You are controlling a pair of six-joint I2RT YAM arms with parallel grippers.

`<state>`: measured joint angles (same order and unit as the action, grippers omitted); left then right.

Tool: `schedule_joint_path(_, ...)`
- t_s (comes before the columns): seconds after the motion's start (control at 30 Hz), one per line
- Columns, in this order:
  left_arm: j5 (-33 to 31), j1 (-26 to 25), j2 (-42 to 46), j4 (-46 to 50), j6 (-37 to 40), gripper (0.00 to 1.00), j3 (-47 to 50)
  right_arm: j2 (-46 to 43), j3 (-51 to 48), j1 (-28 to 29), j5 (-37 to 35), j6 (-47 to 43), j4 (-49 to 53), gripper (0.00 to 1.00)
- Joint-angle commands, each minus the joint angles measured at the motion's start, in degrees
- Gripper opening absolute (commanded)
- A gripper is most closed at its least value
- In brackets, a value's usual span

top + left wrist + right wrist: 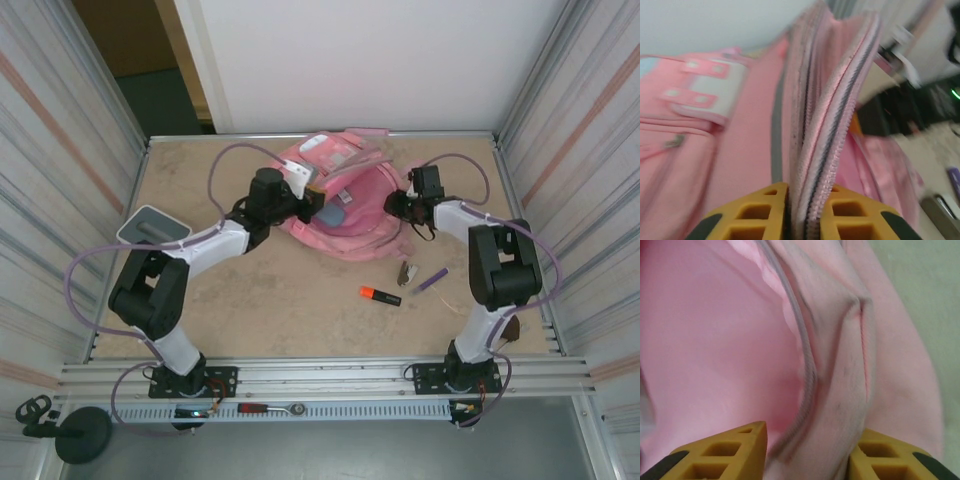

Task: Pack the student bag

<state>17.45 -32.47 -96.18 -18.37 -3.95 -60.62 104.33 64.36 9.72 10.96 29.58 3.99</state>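
Note:
The pink student bag (352, 212) lies at the back middle of the table, its main opening held apart between both arms. My left gripper (303, 203) is shut on the bag's left zipper edge; in the left wrist view the yellow fingers (757, 215) pinch the pink zipper rim (825, 145), with the gripper (807, 212) tight around it. My right gripper (397, 205) holds the bag's right side; in the right wrist view a thick fold of pink fabric (840, 390) fills the gap of the gripper (807, 455). A blue-grey item (331, 215) shows inside the opening.
An orange highlighter (380, 295), a purple pen (431, 280) and a small dark object (407, 272) lie on the table right of centre. A grey flat case (152, 224) sits at the left edge. A white item (315, 145) rests on the bag's far end. Metal rails ring the table.

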Motion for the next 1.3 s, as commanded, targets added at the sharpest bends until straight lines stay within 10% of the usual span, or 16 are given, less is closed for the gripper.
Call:
schedule_joint_path(0.0,1.6,-4.4,0.7,10.1,9.2,0.34,-1.1,3.7,7.4,-2.1,9.5,-0.9,-0.3,0.34)
schedule_joint_path(0.37,-11.4,-1.4,9.1,16.1,45.5,0.68,3.0,-8.5,0.4,-6.6,2.0,-4.3,7.6,0.57)
schedule_joint_path(0.8,-10.3,12.6,-0.3,15.1,69.7,0.68,0.7,-13.7,-9.6,0.9,4.7,1.9,1.0,0.72)
schedule_joint_path(1.27,-7.1,10.1,-12.1,6.6,75.7,0.45,-2.7,1.6,4.4,-1.1,-3.4,-4.9,7.8,0.54)
